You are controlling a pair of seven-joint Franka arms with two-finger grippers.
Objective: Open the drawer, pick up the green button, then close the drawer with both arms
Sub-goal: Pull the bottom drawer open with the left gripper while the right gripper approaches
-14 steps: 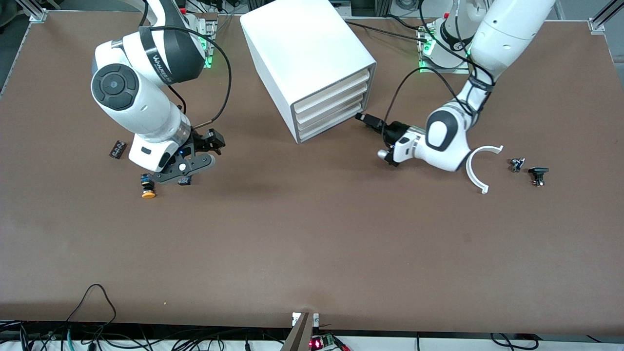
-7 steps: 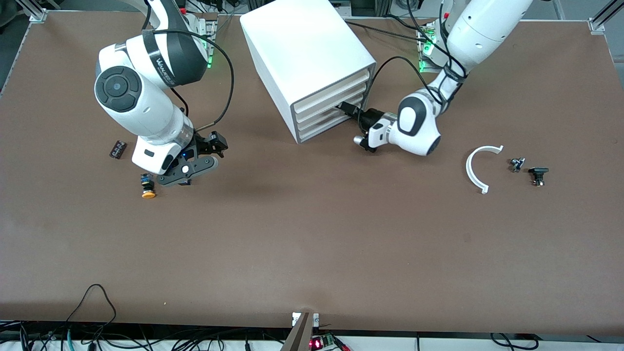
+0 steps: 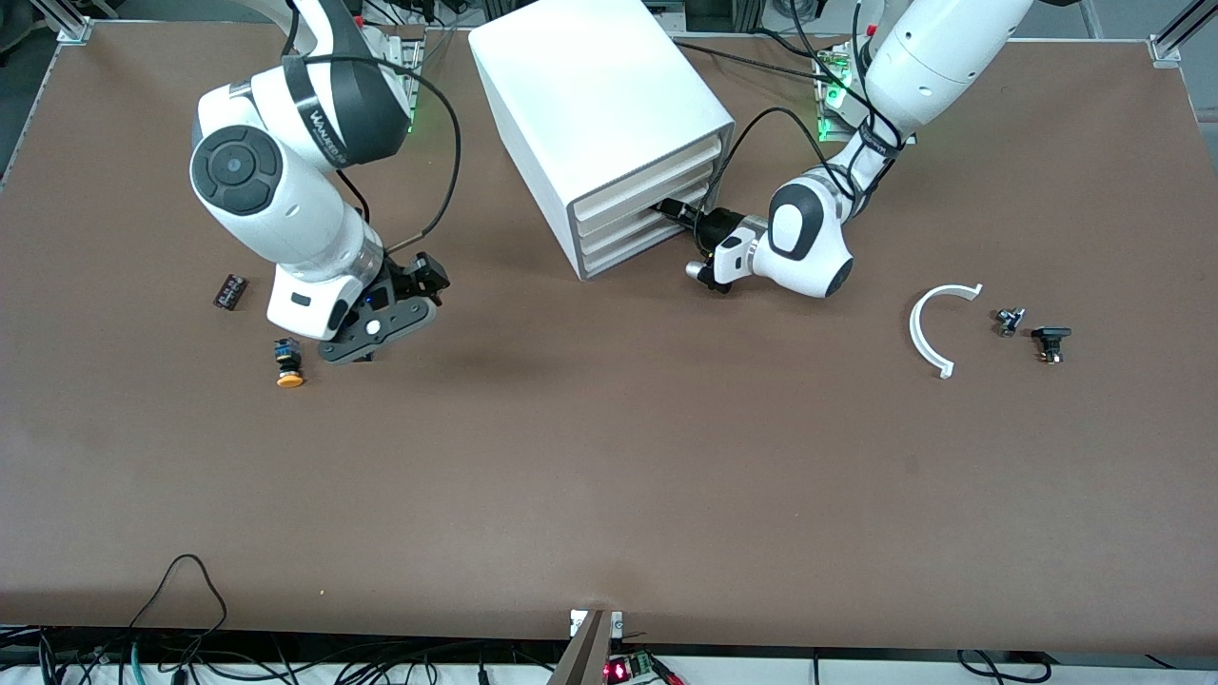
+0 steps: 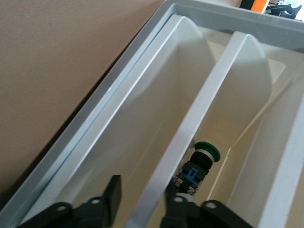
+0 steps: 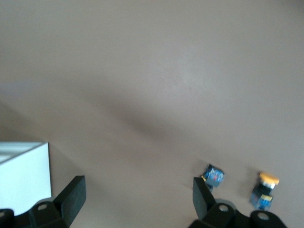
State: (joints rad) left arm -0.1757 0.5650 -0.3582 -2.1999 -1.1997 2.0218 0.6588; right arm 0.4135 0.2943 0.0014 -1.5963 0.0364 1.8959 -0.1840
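The task was judged to be barely begun: in the front view the drawer (image 3: 639, 249) was still seen shut in the white cabinet (image 3: 590, 95), which stood by the tabletop's edge along the robots' bases, so pulling, picking and closing all remained to be done. The left gripper (image 4: 142, 192) was set at the drawer's front, its jaws narrowed astride the white lip but not yet pressed on it, a slit being left on one side. The button (image 4: 203, 161), green-capped on a dark blue-black body, was seen inside, just past that lip, lying tilted. The right gripper (image 5: 137, 194) was held wide and empty, waiting over the tabletop toward the right arm's end, near an orange-capped button (image 3: 289, 366).
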